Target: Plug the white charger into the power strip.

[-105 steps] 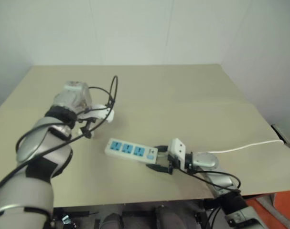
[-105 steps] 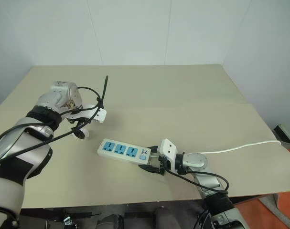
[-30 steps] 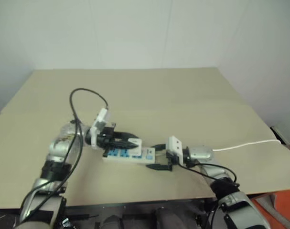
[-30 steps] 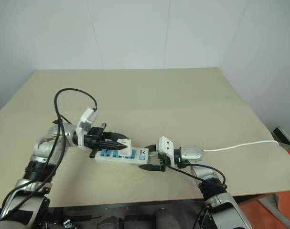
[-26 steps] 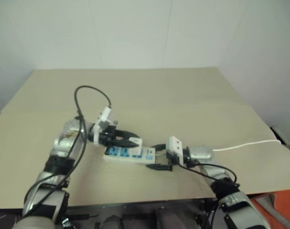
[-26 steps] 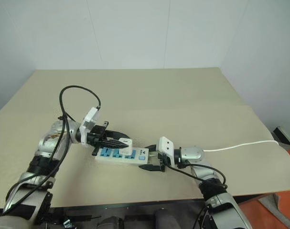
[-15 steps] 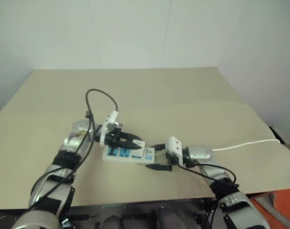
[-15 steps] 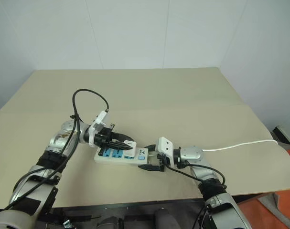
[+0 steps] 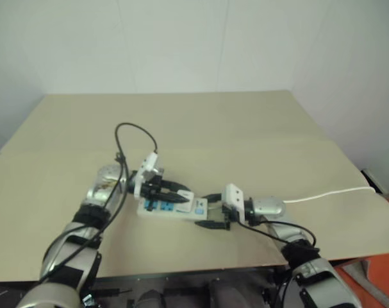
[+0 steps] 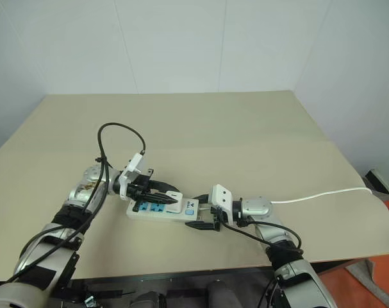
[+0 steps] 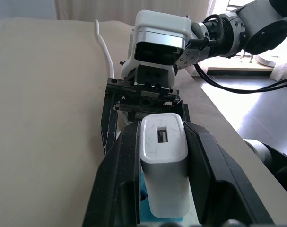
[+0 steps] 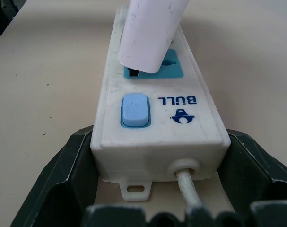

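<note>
Pinching the charger (image 11: 164, 169) between the left gripper's (image 10: 163, 191) black fingers (image 11: 214, 172), by its flat sides, over the socket nearest the switch on the strip (image 12: 157, 124). Bracing the strip's cord end between the right gripper's (image 10: 207, 214) widely parted fingers (touching or just beside, hard to say). Judging the charger light, rigid and smooth, so likely slipping or tilting under push; gripping low on the flat sides and pressing straight down probably working best.
</note>
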Controlling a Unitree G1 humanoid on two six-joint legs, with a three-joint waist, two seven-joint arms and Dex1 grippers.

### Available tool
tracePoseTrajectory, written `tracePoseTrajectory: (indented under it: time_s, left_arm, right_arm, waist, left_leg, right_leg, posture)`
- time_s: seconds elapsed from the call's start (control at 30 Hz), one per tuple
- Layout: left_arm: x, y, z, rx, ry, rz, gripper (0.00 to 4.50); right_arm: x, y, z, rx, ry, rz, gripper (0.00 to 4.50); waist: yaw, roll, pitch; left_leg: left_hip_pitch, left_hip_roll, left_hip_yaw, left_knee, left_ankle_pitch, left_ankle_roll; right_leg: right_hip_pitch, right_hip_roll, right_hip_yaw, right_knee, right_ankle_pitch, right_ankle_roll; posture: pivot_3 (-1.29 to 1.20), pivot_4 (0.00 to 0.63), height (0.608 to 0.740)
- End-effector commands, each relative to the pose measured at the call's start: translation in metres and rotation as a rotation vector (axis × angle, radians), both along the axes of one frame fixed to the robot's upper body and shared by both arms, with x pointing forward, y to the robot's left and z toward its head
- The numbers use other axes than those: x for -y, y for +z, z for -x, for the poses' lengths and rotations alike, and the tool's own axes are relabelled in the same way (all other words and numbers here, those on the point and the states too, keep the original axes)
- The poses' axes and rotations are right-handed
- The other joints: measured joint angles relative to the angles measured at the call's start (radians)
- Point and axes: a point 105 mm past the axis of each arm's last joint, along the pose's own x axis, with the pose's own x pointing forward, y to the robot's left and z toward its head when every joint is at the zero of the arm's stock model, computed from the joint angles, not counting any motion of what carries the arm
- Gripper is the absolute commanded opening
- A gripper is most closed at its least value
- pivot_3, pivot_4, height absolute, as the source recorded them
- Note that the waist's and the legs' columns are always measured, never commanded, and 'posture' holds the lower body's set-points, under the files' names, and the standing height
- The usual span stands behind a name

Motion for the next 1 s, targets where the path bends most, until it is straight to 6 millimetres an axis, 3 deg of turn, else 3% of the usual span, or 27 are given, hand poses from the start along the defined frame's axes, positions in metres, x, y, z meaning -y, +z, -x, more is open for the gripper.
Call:
tracePoseTrajectory:
  time_s: [0.03,0.3,1.0]
  left_arm:
    - [-0.006,0.005,-0.001,0.044,0.035,0.064,1.02]
    - [-0.021,-0.02,0.017,0.04,0.038,0.007,1.02]
    - [-0.029,-0.061,0.034,0.053,0.043,-0.078,1.02]
  right_arm:
    - [0.001,-0.023,0.007,-0.031,0.005,0.086,3.43]
    - [0.0,-0.024,0.008,-0.019,0.022,0.082,3.43]
    - [0.002,-0.024,0.008,-0.007,0.023,0.089,3.43]
  waist:
    - [0.0,0.0,0.0]
    - [-0.002,0.0,0.0]
    - [-0.015,0.001,-0.009]
  left_leg:
    - [0.0,0.0,0.0,0.0,0.0,0.0]
    - [0.0,0.001,0.0,-0.002,0.0,0.0]
    - [0.007,0.0,0.001,-0.01,0.0,0.0]
  right_leg:
    - [0.0,0.0,0.0,0.0,0.0,0.0]
    - [-0.001,0.0,0.0,-0.001,0.0,0.0]
    - [0.002,0.001,0.005,-0.004,0.0,-0.001]
  posture:
    - [0.0,0.15,0.74]
    - [0.0,0.15,0.74]
    - [0.0,0.15,0.74]
